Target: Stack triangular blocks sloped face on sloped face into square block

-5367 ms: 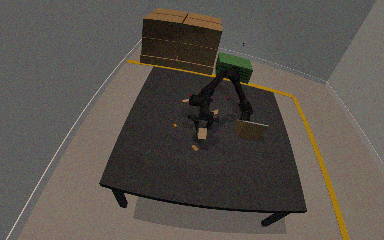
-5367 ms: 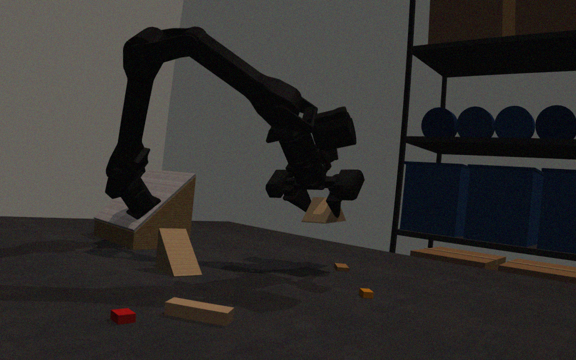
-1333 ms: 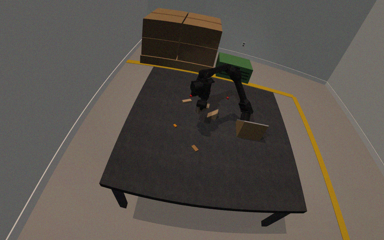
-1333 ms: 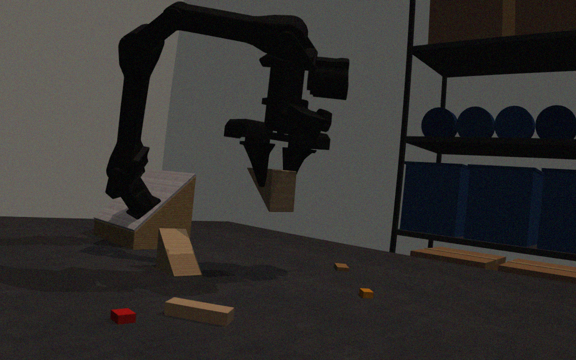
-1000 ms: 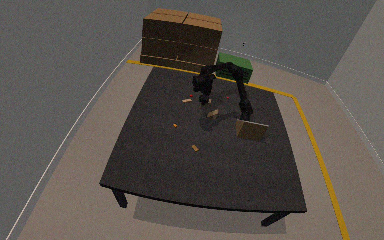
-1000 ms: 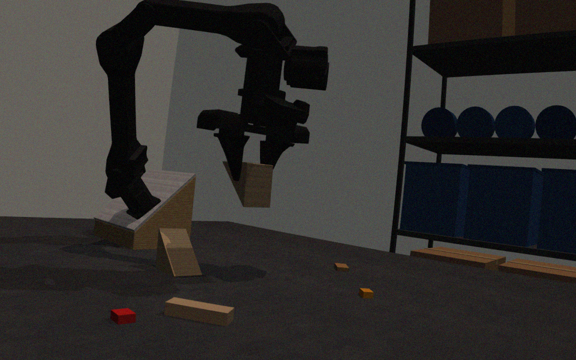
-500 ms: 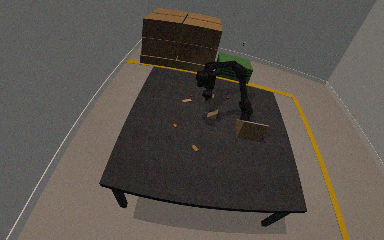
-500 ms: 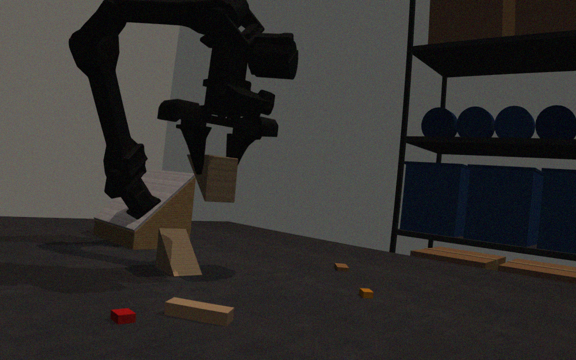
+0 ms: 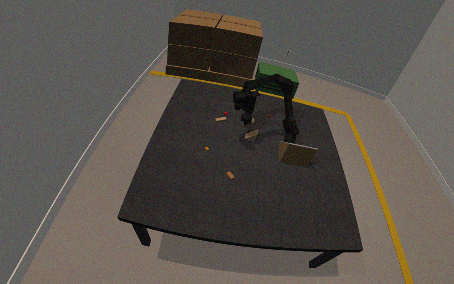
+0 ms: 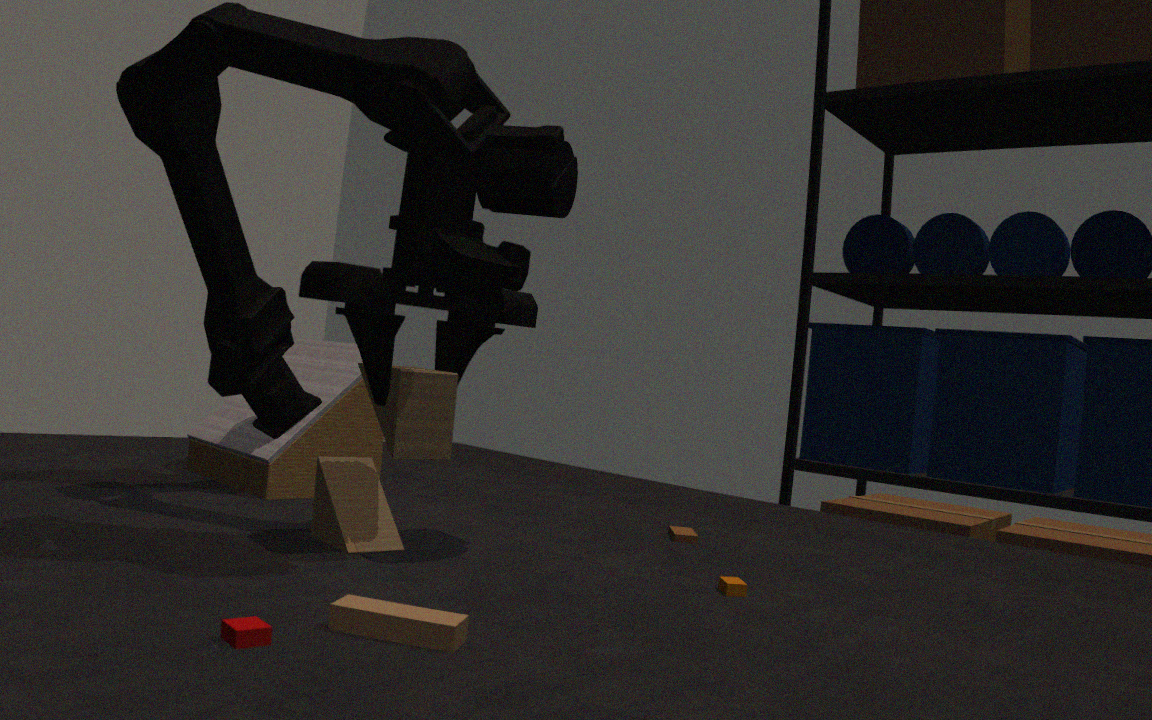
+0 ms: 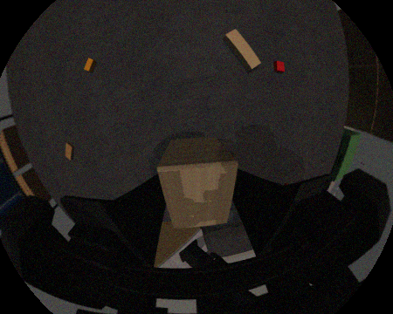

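My gripper (image 9: 247, 121) (image 10: 419, 380) (image 11: 196, 171) is shut on a tan triangular block (image 10: 426, 420) (image 11: 198, 179), one finger on each side. The held block hangs in the air with its sloped face turned down. The other triangular block (image 9: 251, 135) (image 10: 352, 505) stands on the dark table (image 9: 239, 212) (image 10: 580, 626) with its sloped face up, shadow across it. In the exterior view the held block is higher and to its right, with a gap. In the wrist view the held block hides the standing block. The exact sideways offset between them is unclear.
The arm's wooden base wedge (image 9: 297, 156) (image 10: 320, 447) stands behind the standing block in the exterior view. A tan bar (image 9: 220, 118) (image 10: 396, 622) (image 11: 244, 49), a red block (image 9: 226, 113) (image 10: 245, 632), an orange block (image 9: 206, 148) (image 10: 732, 586) and a brown piece (image 9: 230, 175) (image 10: 683, 533) lie around.
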`<move>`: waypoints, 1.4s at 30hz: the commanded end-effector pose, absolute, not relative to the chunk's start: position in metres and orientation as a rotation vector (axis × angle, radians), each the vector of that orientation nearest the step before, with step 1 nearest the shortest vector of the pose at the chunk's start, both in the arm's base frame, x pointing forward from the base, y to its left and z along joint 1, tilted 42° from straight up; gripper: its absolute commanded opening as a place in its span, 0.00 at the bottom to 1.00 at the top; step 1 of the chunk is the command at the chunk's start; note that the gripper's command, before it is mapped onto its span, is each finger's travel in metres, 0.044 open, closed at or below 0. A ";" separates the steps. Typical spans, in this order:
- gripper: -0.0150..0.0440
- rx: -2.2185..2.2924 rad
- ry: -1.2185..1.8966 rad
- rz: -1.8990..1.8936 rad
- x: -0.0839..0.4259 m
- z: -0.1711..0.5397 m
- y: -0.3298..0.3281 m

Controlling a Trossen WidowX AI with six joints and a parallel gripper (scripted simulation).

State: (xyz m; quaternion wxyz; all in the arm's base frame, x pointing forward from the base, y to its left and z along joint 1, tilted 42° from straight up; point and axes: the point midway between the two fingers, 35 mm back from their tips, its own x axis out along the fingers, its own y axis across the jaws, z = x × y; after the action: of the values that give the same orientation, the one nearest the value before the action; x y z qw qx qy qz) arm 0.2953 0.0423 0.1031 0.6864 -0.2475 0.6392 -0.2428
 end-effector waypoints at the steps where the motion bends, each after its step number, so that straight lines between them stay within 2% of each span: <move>1: 0.25 -0.560 1.429 -0.545 0.290 0.095 0.033; 18: 0.25 -0.563 1.428 -0.547 0.271 0.059 -0.002; 42: 0.25 -0.572 1.419 -0.550 0.269 0.059 -0.002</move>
State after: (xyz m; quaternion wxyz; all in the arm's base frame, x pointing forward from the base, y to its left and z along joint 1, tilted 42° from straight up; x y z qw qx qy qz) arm 0.2691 -0.0018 0.0592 0.6881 -0.2514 0.6347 -0.2460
